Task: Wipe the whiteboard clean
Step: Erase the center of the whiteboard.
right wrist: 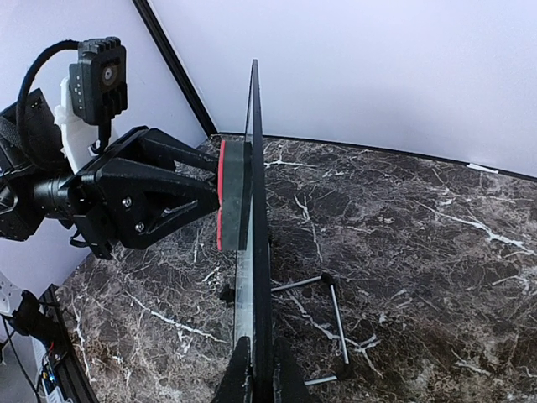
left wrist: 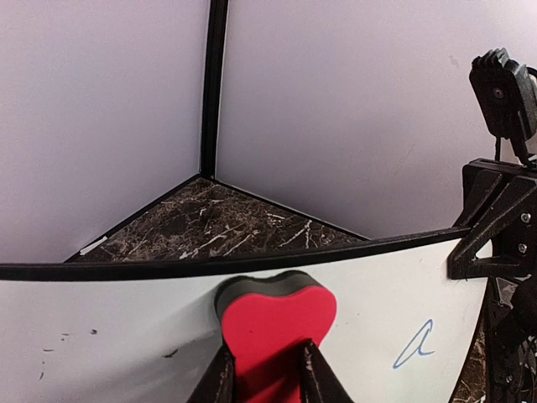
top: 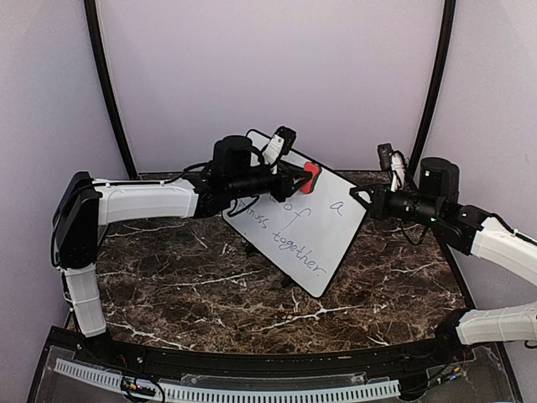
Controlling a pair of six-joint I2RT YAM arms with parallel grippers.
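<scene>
The whiteboard point(top: 323, 231) stands tilted on a wire easel in the middle of the marble table, with dark handwriting "a", "of" and "together." on its face. My left gripper point(top: 304, 178) is shut on a red heart-shaped eraser point(left wrist: 277, 323) and presses its dark felt side against the board's upper part, near the top edge. The letter "a" point(left wrist: 415, 344) lies to the eraser's right. My right gripper point(top: 365, 200) is shut on the board's right edge; in the right wrist view the whiteboard point(right wrist: 254, 243) shows edge-on between the fingertips point(right wrist: 258, 382).
The wire easel point(right wrist: 336, 323) stands behind the board on the dark marble table point(top: 168, 285). Faint ink specks point(left wrist: 59, 348) remain on the wiped area left of the eraser. Purple walls and black corner posts point(top: 105, 84) enclose the table.
</scene>
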